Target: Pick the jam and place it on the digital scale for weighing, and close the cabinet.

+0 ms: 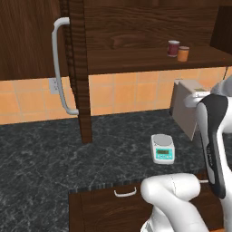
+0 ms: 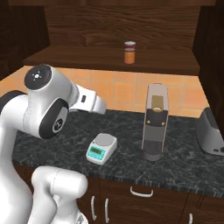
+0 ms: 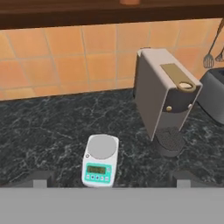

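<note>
Jam (image 1: 183, 54), a small orange jar with a pale lid, stands on the open cabinet (image 1: 136, 59) shelf, just beside a dark red cup (image 1: 173, 48). No label is legible on it. Below, the white digital scale (image 3: 100, 160) with its teal panel sits bare on the dark table (image 3: 39, 131) near a grey coffee machine (image 3: 164, 94). The claw's tips (image 3: 39, 179) stand wide apart.

Arm (image 2: 48, 105) folded high, elbow up; fingers (image 3: 41, 178) spread apart, nothing between.

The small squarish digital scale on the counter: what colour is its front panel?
Teal, under a white body; the digital scale shows it best in the hand view.
</note>
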Available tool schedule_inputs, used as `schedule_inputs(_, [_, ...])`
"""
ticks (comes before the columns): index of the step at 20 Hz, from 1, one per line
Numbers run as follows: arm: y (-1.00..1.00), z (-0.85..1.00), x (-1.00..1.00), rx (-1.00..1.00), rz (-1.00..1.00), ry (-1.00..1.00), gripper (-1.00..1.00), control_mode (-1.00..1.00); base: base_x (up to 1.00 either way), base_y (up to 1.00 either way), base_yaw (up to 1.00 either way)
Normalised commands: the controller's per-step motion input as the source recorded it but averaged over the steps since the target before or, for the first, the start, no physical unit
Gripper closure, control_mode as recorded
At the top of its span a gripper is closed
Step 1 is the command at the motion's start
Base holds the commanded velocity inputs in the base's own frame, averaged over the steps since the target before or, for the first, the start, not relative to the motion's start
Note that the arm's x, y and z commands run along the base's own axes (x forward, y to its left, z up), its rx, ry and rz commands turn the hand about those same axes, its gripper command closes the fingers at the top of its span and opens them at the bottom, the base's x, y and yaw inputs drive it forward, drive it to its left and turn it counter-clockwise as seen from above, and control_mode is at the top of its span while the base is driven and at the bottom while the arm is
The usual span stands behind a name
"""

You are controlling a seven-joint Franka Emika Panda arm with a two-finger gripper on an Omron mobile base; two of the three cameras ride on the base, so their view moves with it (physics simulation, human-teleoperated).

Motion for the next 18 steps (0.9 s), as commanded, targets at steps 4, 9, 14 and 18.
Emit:
schedule_inputs(4, [-0.19,0.42,0.06,0.00,-0.01,0.00,-1.00,-1.00,0.00,0.00,0.00])
schedule_inputs(9, [-0.23,0.55,0.07,0.00,0.00,-0.01,-1.00,-1.00,0.00,0.00,0.00])
schedule_inputs(14, [-0.15,0.38,0.49,0.00,0.00,-0.01,-1.00,-1.00,0.00,0.00,0.00])
schedule_inputs(18, [-0.11,0.26,0.59,0.00,0.00,-0.11,-1.00,-1.00,0.00,0.00,0.00])
